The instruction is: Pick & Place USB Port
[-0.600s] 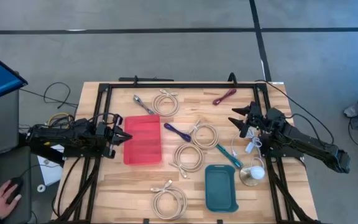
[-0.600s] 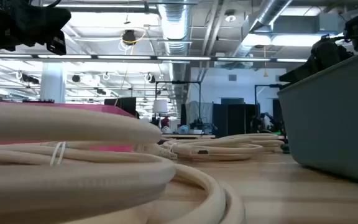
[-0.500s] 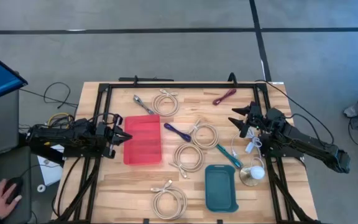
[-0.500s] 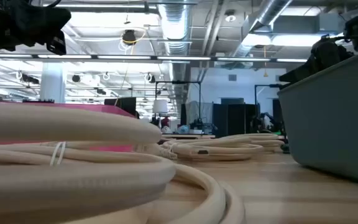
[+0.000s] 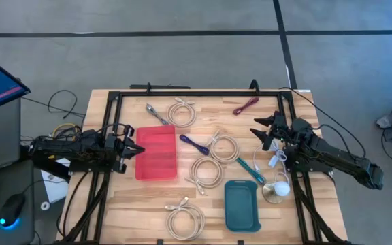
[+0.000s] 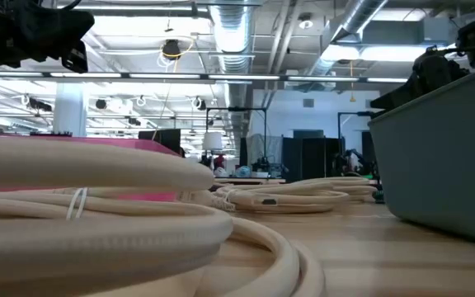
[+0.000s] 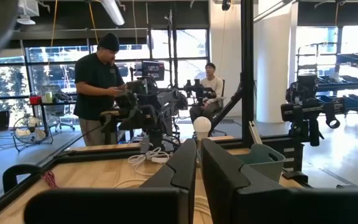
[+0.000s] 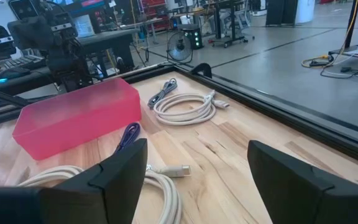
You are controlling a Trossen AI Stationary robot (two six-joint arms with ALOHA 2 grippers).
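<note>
Several coiled cream USB cables lie flat on the wooden table: one at the far side (image 5: pixel 182 111), two in the middle (image 5: pixel 223 146) (image 5: pixel 206 171), one near the front edge (image 5: pixel 184 219). A purple cable (image 5: pixel 194 144) lies between them. My left gripper (image 5: pixel 136 150) hovers shut and empty at the left side of the red bin (image 5: pixel 156 152). My right gripper (image 5: pixel 258 129) hovers open to the right of the middle coils, above the table, pointing toward the red bin (image 8: pixel 79 115). Nothing is between its fingers (image 8: pixel 123 171).
A teal bin (image 5: pixel 242 204) stands at the front right, with a white bulb-like thing (image 5: pixel 280 188) beside it. A maroon cable (image 5: pixel 246 105), a grey one (image 5: pixel 156 113) and a teal one (image 5: pixel 250 170) lie loose. A black frame (image 5: pixel 199 90) rims the table. One person stands and another sits beyond it (image 7: pixel 98 87).
Both arms have kept still. A person's hand that lay on the mouse beside the table's left edge has drawn back out of view.
</note>
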